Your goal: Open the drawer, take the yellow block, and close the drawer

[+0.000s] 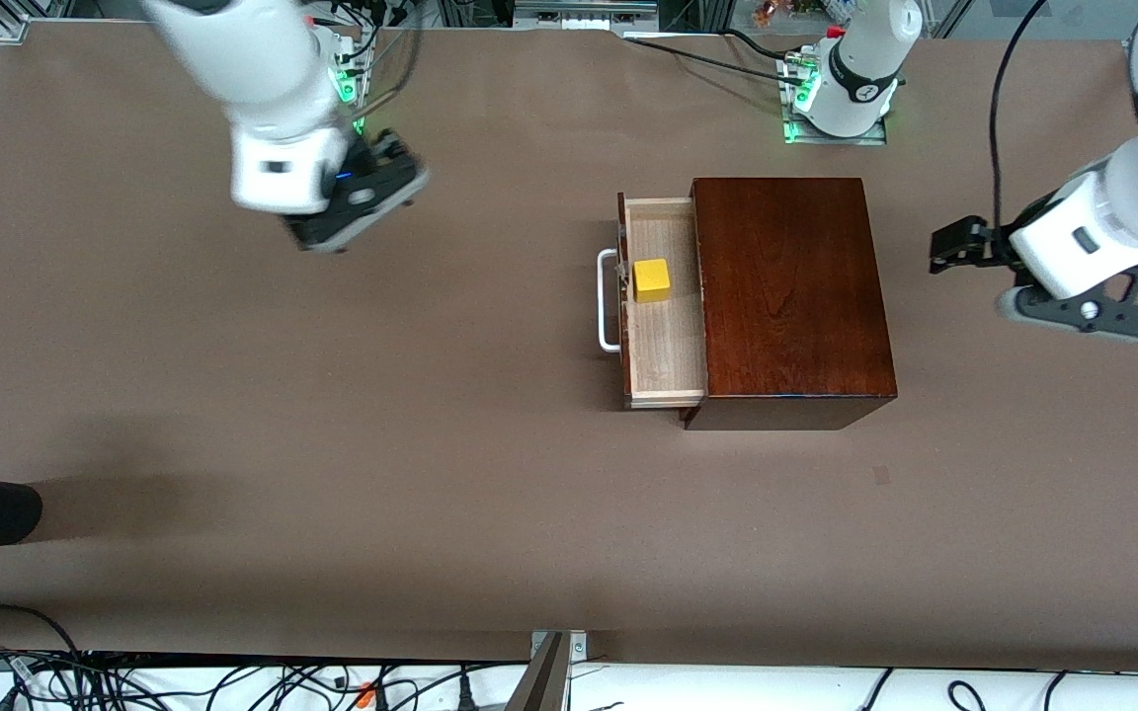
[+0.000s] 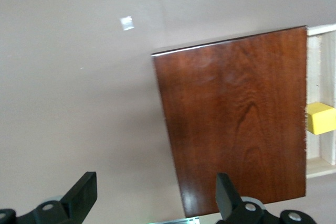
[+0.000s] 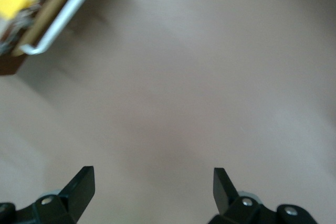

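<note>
My right gripper up in the air, fingers spread wide, my left gripper raised, fingers apart, empty.

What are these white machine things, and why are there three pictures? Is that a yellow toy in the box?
The white things are two robot arms bolted to a brown table. Each ends in a gripper, a hand with two fingers.

The big picture comes from a camera high above the table. The two smaller ones come from little cameras on the arms' wrists, so you see black fingertips at their edges.

On the table stands a dark reddish wooden box. Its drawer is pulled out and has a white handle. Inside sits a yellow block, a small cube.

The right gripper hangs open over bare table, toward the right arm's end. The left gripper hangs open too, beside the box toward the left arm's end. Neither holds anything.
</note>
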